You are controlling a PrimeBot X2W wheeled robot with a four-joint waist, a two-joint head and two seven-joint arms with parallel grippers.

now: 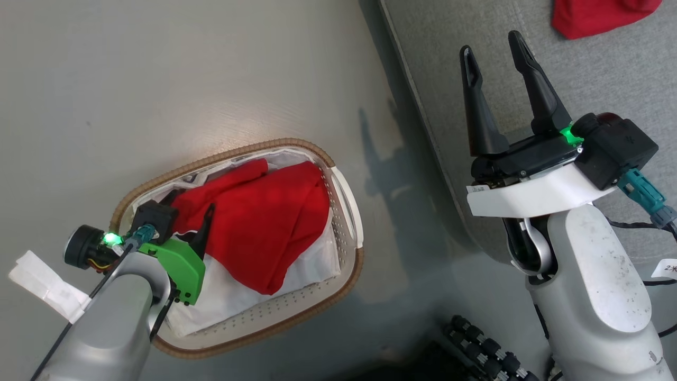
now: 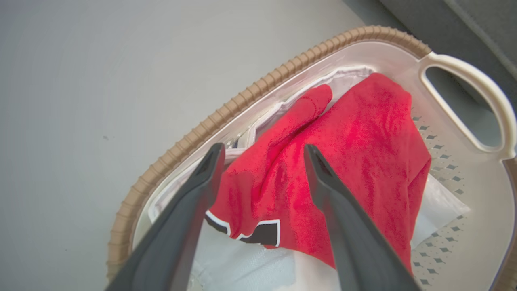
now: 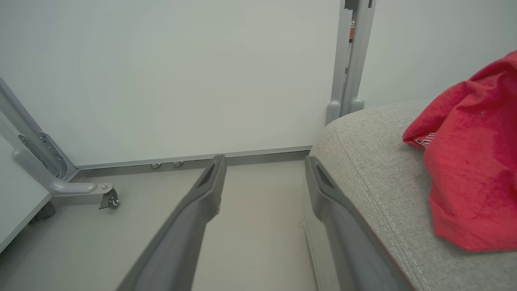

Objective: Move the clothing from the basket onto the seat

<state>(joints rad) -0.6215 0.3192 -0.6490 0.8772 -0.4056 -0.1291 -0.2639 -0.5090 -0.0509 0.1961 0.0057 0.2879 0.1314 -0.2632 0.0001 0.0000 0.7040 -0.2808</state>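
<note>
The oval white basket [image 1: 346, 211] with a brown rim [image 2: 242, 101] stands on the floor at lower left. A red garment [image 1: 264, 222] with a dark, white-trimmed edge [image 2: 264, 233] lies in it on a white liner sheet [image 1: 238, 296]. My left gripper [image 2: 263, 151] hangs open just above this garment's near end, one finger on each side of a fold. A second red garment [image 1: 597, 16] lies on the grey seat [image 1: 582, 79] at top right. My right gripper [image 1: 491, 45] is open and empty over the seat's left edge [image 3: 375, 161], with that garment [image 3: 472, 169] to its right.
Pale floor [image 1: 158, 79] surrounds the basket, with a strip of it between basket and seat. A white wall panel and a grey wheeled frame leg [image 3: 60, 186] stand beyond the seat's end. A black ribbed part [image 1: 486, 349] of the robot's base sits at the bottom.
</note>
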